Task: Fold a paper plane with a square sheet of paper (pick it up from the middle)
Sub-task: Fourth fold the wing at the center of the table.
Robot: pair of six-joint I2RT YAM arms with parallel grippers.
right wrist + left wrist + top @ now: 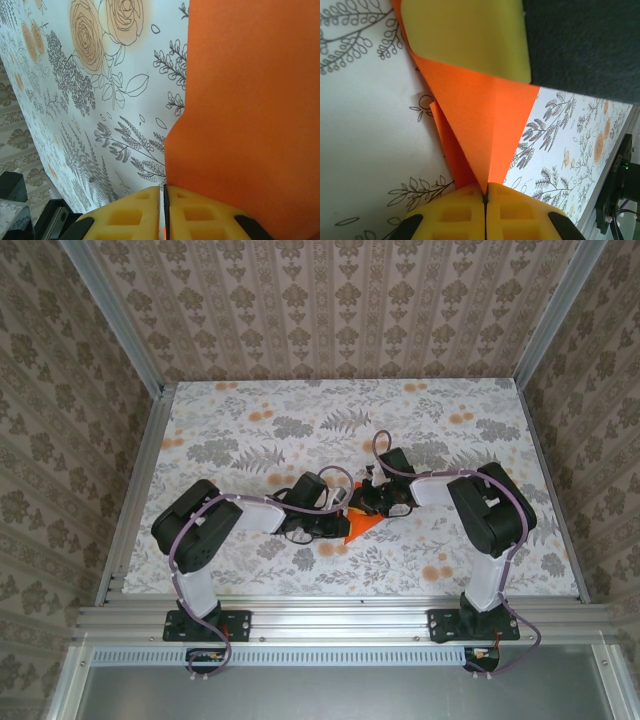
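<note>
Top external view gives the flowered table (250,420) with the left arm (200,525) and the right arm (490,510) both bent inward, so that they meet a little near of the table's middle. Between them lies the square sheet of paper (362,527), bright orange and already creased into pointed flaps.

From the left wrist, the left gripper (485,192) has its yellow jaws pressed together on the narrow tip of a triangular flap. At the wide far end of this flap a pale pad (470,35) of the other gripper sits on the paper. From the right wrist, the right gripper (164,190) is slightly open, with the sheet's edge between its jaws.

I judge that a middle fold is in hand, not the finished dart. The next move calls for bringing the flap over with both arms together, so the edges meet, and then pressing the crease flat without tearing the thin paper.
</note>
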